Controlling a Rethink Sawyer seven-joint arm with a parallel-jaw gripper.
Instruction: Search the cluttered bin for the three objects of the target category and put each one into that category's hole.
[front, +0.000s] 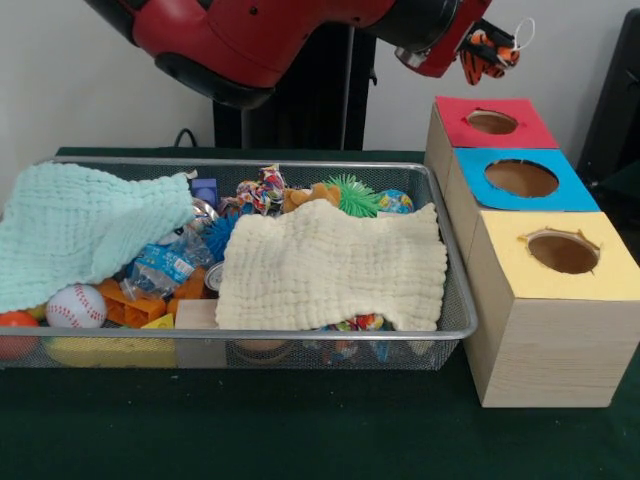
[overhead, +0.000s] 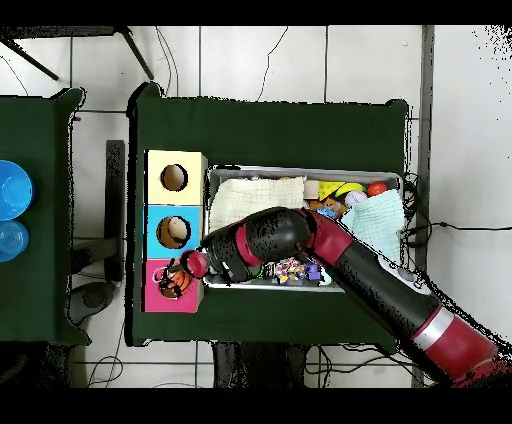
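The bin (front: 455, 300) is a silver wire mesh basket full of toys and cloths; in the overhead view (overhead: 300, 170) my arm crosses over it. My gripper (front: 470, 48) is shut on an orange and black striped plush toy (front: 490, 50). It holds the toy in the air above the red-faced box and its round hole (front: 491, 122). In the overhead view the gripper (overhead: 187, 268) and the toy (overhead: 173, 280) sit right over the red face (overhead: 154, 299) and hide the hole.
A blue-faced hole (front: 521, 178) and a yellow-faced hole (front: 563, 252) stand in line with the red box. In the bin lie a mint cloth (front: 90, 225), a cream cloth (front: 330, 265), a baseball (front: 75, 305) and a green spiky ball (front: 352, 193).
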